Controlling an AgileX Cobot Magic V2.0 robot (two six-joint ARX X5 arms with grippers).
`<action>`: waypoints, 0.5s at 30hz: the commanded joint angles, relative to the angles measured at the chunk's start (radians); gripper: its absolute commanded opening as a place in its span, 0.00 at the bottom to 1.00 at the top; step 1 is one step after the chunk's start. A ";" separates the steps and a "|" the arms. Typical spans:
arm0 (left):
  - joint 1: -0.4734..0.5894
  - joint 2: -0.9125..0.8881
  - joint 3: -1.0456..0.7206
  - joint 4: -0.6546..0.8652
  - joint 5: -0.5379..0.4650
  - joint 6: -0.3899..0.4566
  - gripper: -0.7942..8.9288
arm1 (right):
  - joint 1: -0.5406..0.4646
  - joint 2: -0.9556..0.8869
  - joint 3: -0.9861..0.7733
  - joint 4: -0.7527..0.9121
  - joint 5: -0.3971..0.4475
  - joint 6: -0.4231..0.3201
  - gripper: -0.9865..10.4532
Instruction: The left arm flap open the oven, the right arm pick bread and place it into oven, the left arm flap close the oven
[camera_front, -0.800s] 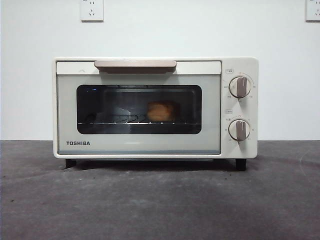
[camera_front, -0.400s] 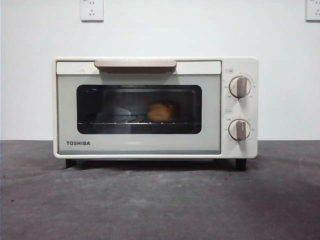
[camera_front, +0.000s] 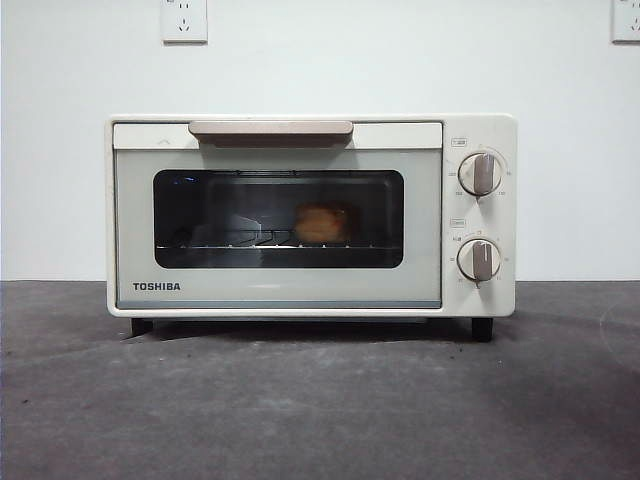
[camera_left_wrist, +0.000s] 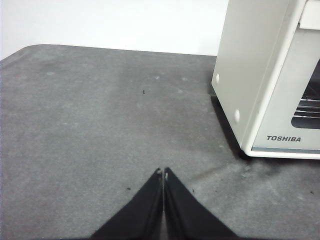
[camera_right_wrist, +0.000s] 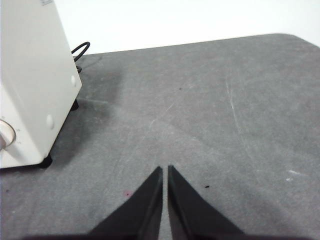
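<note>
The cream-white TOSHIBA oven (camera_front: 310, 215) stands in the middle of the table with its door shut and its beige bar handle (camera_front: 270, 129) at the top. The golden bread (camera_front: 321, 224) sits on the wire rack inside, seen through the dark glass window. My left gripper (camera_left_wrist: 163, 172) is shut and empty above the bare table, off the oven's left side (camera_left_wrist: 250, 75). My right gripper (camera_right_wrist: 165, 170) is shut and empty above the table, off the oven's right side (camera_right_wrist: 35, 80). Neither arm shows in the front view.
The dark grey table (camera_front: 320, 400) runs in front of the oven. Two round knobs (camera_front: 480, 174) sit on the oven's right panel. A black cable (camera_right_wrist: 80, 50) lies behind the oven. White wall with sockets (camera_front: 183, 20) behind.
</note>
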 joint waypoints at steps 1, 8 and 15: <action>0.002 0.000 -0.021 -0.004 0.000 -0.002 0.09 | -0.002 0.000 -0.013 0.003 -0.002 -0.088 0.10; 0.002 0.000 -0.021 -0.004 0.000 -0.002 0.09 | -0.002 0.000 -0.013 0.025 -0.007 -0.103 0.10; 0.002 0.000 -0.021 -0.004 0.000 -0.002 0.09 | -0.002 0.000 -0.013 0.025 -0.007 -0.103 0.10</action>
